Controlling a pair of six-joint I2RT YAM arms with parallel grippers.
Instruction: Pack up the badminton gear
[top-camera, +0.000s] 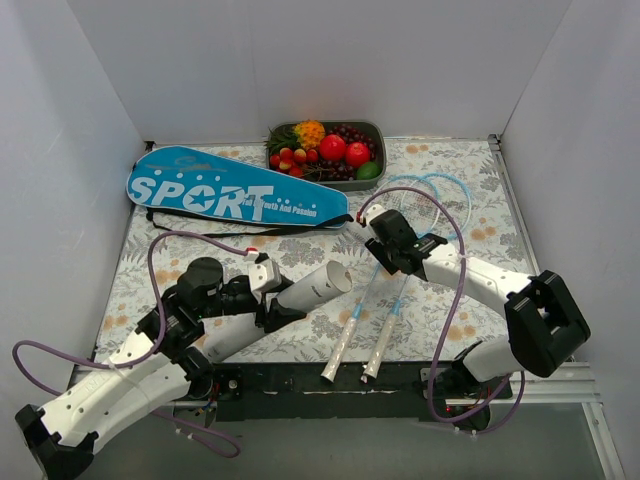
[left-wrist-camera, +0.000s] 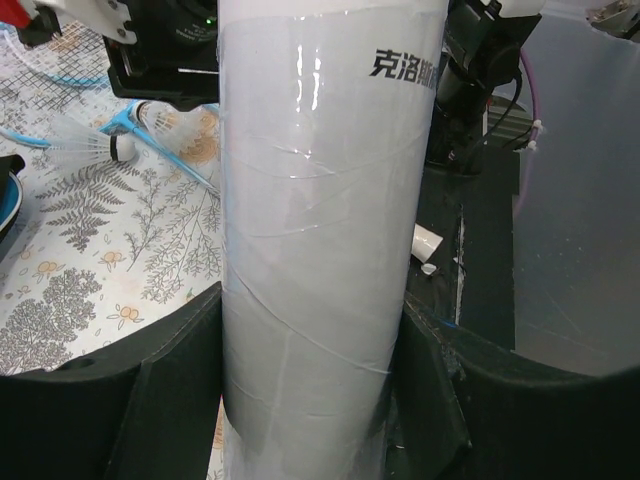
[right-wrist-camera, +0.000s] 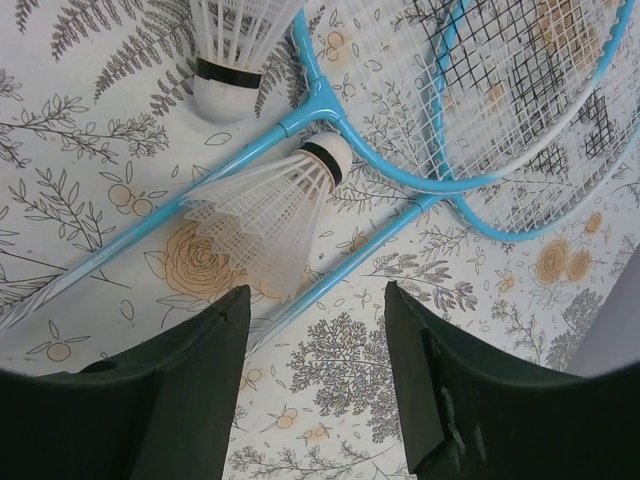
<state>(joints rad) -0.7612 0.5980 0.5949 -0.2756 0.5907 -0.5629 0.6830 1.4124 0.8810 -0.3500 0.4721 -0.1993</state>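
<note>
Clamped in the left gripper (left-wrist-camera: 310, 400) near the desk's near edge is the white cylindrical shuttlecock tube (left-wrist-camera: 320, 200). The right gripper (right-wrist-camera: 315, 380) is spread wide over two white feathered shuttlecocks (right-wrist-camera: 265, 225) and thin light-blue rackets (right-wrist-camera: 322, 100); these shuttlecocks are shown best by wrist views. The long blue "SPORT" bag (top-camera: 235, 195) is seen whole only overhead, toward the far left corner.

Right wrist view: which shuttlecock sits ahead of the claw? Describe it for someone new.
Find the two light-blue rackets on the floral tablecloth. Between their shafts, just beyond the open right claw, a white shuttlecock lies on its side. Unlike the second shuttlecock, cut off by the picture's top edge, it shows whole, with its cork pointing up and right.
</note>
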